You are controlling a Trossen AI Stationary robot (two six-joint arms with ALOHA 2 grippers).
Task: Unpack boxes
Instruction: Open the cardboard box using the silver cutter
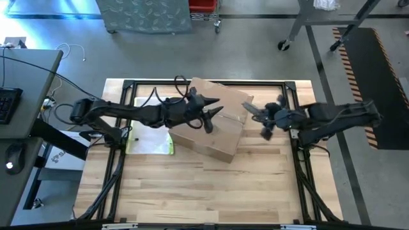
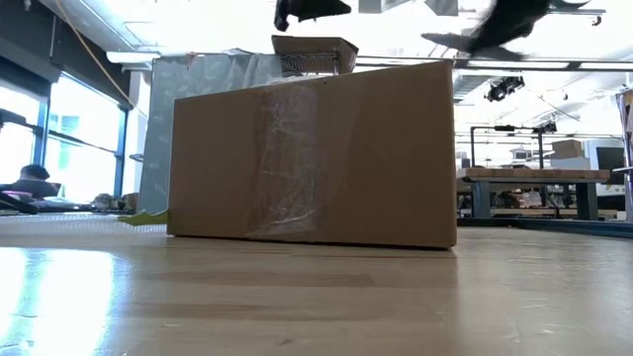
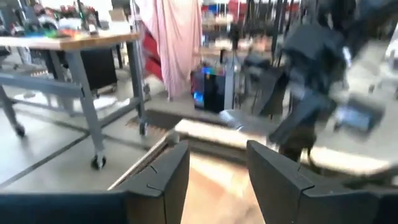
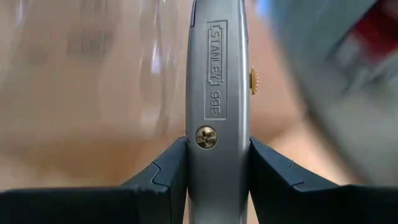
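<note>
While our right tool clamps a utility knife ready to slit tape, our left tool hangs open and empty above the box on the desk.

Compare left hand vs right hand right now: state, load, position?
Left hand: fingers apart, nothing between them. Right hand: shut on a grey Stanley utility knife.
The left hand hangs over the top of the cardboard box; the right hand sits at the box's right edge.
Shared: both dark two-finger hands, above the desk.
</note>
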